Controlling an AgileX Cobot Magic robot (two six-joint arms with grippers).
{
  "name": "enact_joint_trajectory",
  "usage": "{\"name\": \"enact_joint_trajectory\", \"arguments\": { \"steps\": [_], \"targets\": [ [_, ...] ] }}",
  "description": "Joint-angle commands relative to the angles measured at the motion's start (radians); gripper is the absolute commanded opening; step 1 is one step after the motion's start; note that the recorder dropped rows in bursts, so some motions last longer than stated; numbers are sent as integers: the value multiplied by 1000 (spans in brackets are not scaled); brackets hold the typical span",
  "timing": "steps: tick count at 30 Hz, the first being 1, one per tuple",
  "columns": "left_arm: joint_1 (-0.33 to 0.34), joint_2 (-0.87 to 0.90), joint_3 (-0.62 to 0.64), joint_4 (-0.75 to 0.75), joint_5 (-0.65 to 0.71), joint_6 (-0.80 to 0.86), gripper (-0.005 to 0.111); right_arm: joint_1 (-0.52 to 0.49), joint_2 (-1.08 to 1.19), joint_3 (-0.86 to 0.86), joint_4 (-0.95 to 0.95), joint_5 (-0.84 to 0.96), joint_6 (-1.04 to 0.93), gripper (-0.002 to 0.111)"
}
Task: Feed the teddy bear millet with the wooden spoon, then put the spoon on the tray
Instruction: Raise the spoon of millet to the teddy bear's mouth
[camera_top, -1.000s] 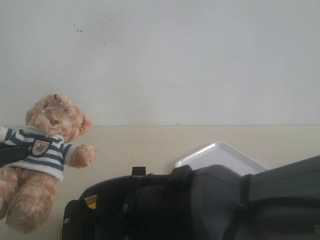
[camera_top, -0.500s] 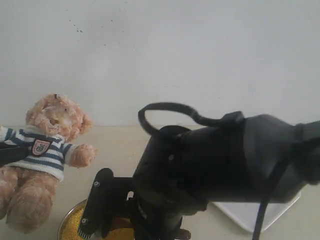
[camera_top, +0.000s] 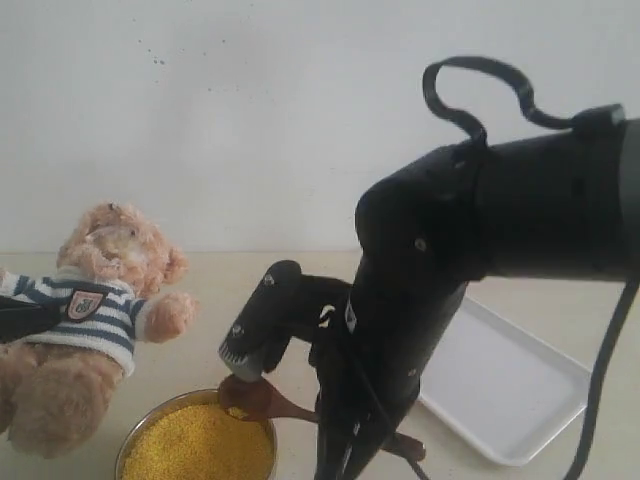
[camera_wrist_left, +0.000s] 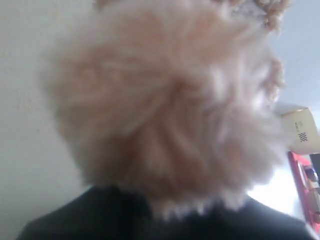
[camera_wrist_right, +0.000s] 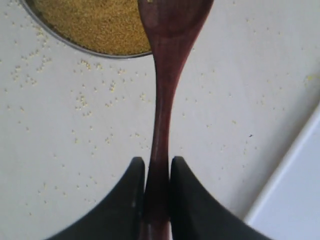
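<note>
The teddy bear (camera_top: 95, 305) in its striped shirt sits at the left, and its fur (camera_wrist_left: 165, 100) fills the left wrist view. My left gripper (camera_top: 22, 318) reaches in from the left edge and is shut on the bear's side. The millet (camera_top: 205, 445) lies in a round metal bowl (camera_top: 128, 445) in front of the bear. My right gripper (camera_wrist_right: 157, 162) is shut on the handle of the wooden spoon (camera_wrist_right: 165, 75). The spoon's bowl (camera_top: 248, 395) hovers at the metal bowl's rim. The white tray (camera_top: 510, 385) lies at the right.
The bulky black right arm (camera_top: 480, 240) fills the centre and right, with a cable loop on top. Loose millet grains (camera_wrist_right: 80, 105) are scattered on the beige table beside the bowl. A corner of the tray (camera_wrist_right: 295, 200) lies near the right gripper. A pale wall stands behind.
The right arm has lifted and swung right, uncovering the millet bowl, the spoon and most of the tray. The bear has sunk and tilted slightly.
</note>
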Motion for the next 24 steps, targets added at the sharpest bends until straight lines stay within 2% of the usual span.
{"name": "enact_joint_trajectory", "arguments": {
  "steps": [1,5,10,14,19,24],
  "targets": [
    [-3,0,13,137,21,-181,4,-17,-25,-126,16,92,-3,0],
    [-3,0,62,187,17,-243,4,-17,-12,-301,80,170,-3,0],
    [-3,0,85,187,130,-243,4,-17,41,-436,86,170,-10,0],
    [-3,0,85,179,189,-239,4,-15,100,-473,86,150,-22,0],
    [-3,0,85,171,191,-239,4,-3,173,-473,70,46,-38,0],
    [-3,0,85,159,191,-237,4,48,224,-473,-51,-36,-38,0]
  ]
}}
